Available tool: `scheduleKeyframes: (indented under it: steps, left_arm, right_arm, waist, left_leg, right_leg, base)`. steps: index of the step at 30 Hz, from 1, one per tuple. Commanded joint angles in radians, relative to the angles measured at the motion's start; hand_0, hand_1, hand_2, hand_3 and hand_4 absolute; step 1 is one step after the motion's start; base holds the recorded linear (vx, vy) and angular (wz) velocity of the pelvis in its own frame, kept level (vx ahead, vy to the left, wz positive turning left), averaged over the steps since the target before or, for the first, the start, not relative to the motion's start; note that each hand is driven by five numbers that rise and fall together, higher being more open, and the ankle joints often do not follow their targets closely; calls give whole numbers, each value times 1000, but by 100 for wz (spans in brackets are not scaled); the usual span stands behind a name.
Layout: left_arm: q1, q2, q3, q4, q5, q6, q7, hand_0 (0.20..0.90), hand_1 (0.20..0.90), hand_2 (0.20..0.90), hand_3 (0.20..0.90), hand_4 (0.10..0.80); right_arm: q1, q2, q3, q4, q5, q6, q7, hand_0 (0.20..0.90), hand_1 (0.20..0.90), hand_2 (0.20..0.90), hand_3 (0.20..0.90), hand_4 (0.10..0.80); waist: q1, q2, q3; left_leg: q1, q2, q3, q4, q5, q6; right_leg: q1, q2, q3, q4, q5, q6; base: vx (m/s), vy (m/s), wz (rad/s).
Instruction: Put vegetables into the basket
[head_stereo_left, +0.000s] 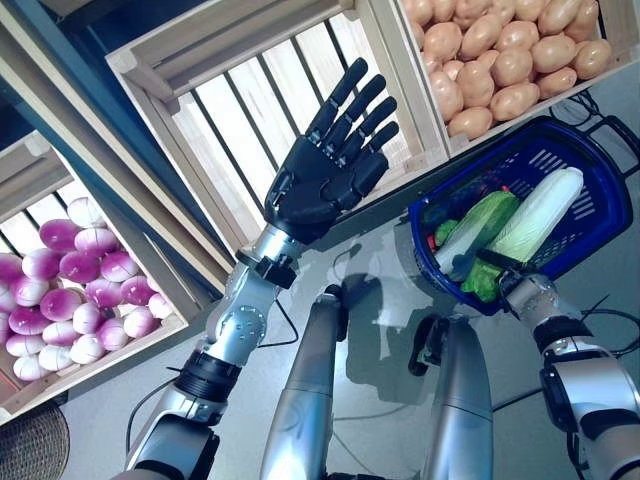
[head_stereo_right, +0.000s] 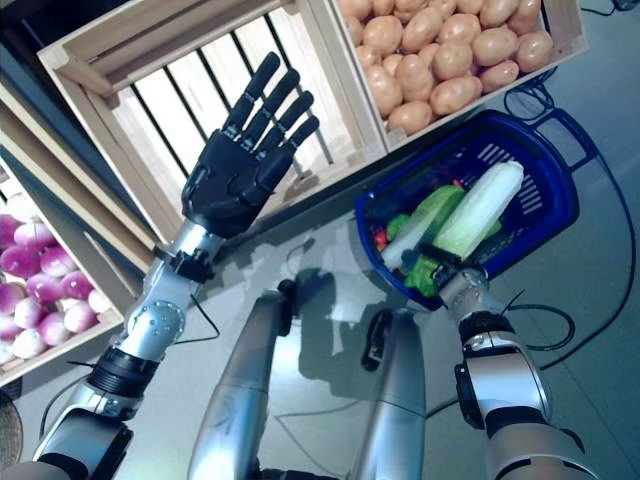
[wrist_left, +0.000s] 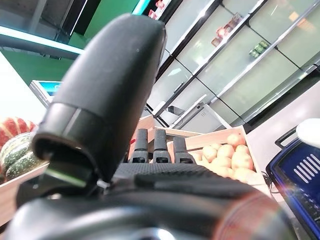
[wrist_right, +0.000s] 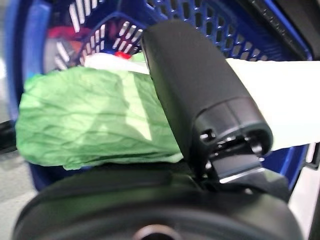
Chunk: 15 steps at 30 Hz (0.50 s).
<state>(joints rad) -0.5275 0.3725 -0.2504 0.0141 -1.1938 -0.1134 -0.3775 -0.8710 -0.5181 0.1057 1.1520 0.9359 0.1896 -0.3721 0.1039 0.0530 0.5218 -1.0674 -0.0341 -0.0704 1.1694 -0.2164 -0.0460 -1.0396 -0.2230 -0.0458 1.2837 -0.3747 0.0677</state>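
The blue basket (head_stereo_left: 603, 205) stands on the floor at the right. Two long pale green napa cabbages (head_stereo_left: 540, 212) lie in it side by side, and the leafy end of one lies at the near rim. Something small and red (wrist_right: 65, 32) lies deeper inside. My left hand (head_stereo_left: 322, 180) is raised in front of a slatted wooden crate (head_stereo_left: 250, 95), open and empty, with straight fingers. My right hand (head_stereo_left: 488, 264) is at the basket's near rim, over the cabbage leaves (wrist_right: 90, 120). Its thumb (wrist_right: 200, 85) lies across the cabbage.
The stand's wooden crates (head_stereo_left: 400, 60) rise close behind and left of the basket. A woven round thing (head_stereo_left: 30, 445) lies on the floor at the lower left. Grey floor (head_stereo_left: 380, 270) lies between the stand and the basket.
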Motion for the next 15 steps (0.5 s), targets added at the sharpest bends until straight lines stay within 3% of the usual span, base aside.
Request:
scheduleKeyframes:
  steps: [1, 9, 15]
  left_arm:
    - [-68, -38, 46, -139, -47, -74, -57, 900, 900, 900, 900, 800]
    - [-69, -37, 22, -108, 68, -153, 21, 900, 900, 900, 900, 800]
    - [-62, -27, 10, -73, 52, -177, 10, 900, 900, 900, 900, 800]
  right_arm:
    - [-79, -73, 38, -1, -212, -31, -105, 900, 900, 900, 900, 800]
    - [-111, -70, 108, -30, -343, -52, -222, 900, 900, 900, 900, 800]
    - [-101, -55, 116, -50, -473, -100, -364, 900, 900, 900, 900, 800]
  waist:
    - [15, 23, -2]
    - [15, 21, -2]
    - [8, 18, -2]
  left_leg:
    - [87, 10, 65, 50, -149, 77]
    - [96, 16, 71, 39, -151, 71]
    - [163, 39, 79, -62, -122, 60]
  right_leg:
    - [80, 33, -35, -28, 12, -88]
    - [84, 39, -36, -49, 27, -80]
    - [142, 51, -32, -143, 67, -64]
  base:
    - [-9, 36, 12]
    - [14, 15, 3]
    - [-17, 0, 0]
